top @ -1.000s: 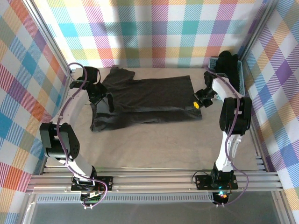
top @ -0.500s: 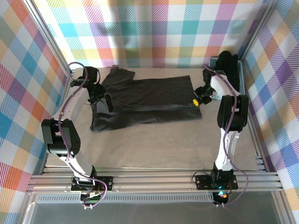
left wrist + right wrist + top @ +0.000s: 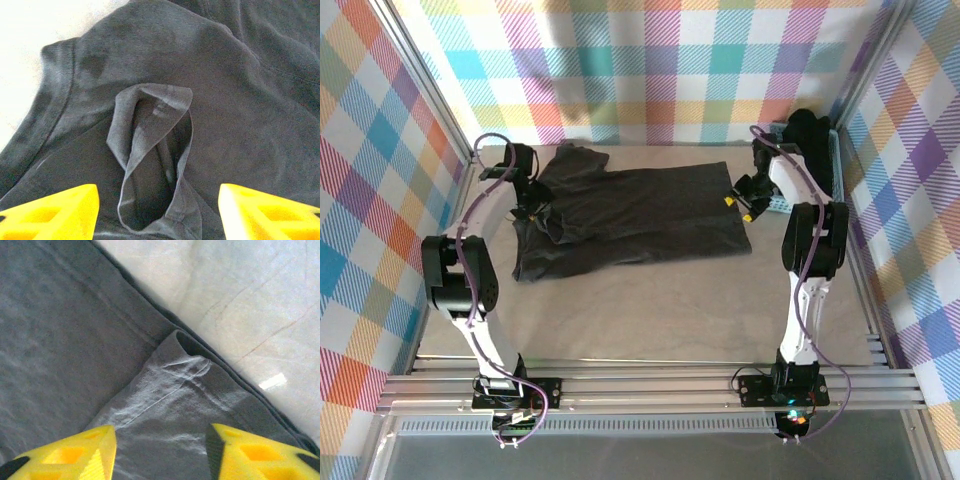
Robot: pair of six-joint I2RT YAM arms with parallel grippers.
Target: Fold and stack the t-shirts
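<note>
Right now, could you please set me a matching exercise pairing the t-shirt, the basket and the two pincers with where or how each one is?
1. t-shirt
2. basket
3. left pincer
4. right pincer

A. far right corner of the table
B. open over a raised loop of cloth
C. spread across the far middle of the table
D. open over a shirt edge beside bare table

Pairs: 1-C, 2-A, 3-B, 4-D.

A t-shirt [image 3: 640, 215] lies spread flat on the worktop [image 3: 650, 310] in the upper middle of the overhead frame, its length running left to right. The left claw [image 3: 538, 212] sits over its left end, above a raised fold [image 3: 150, 150]. The right claw [image 3: 738, 206] sits over the middle of its right edge. A basket [image 3: 837, 170] stands at the upper right, just beside that claw, with a heap of cloth [image 3: 808, 130] in it.
</note>
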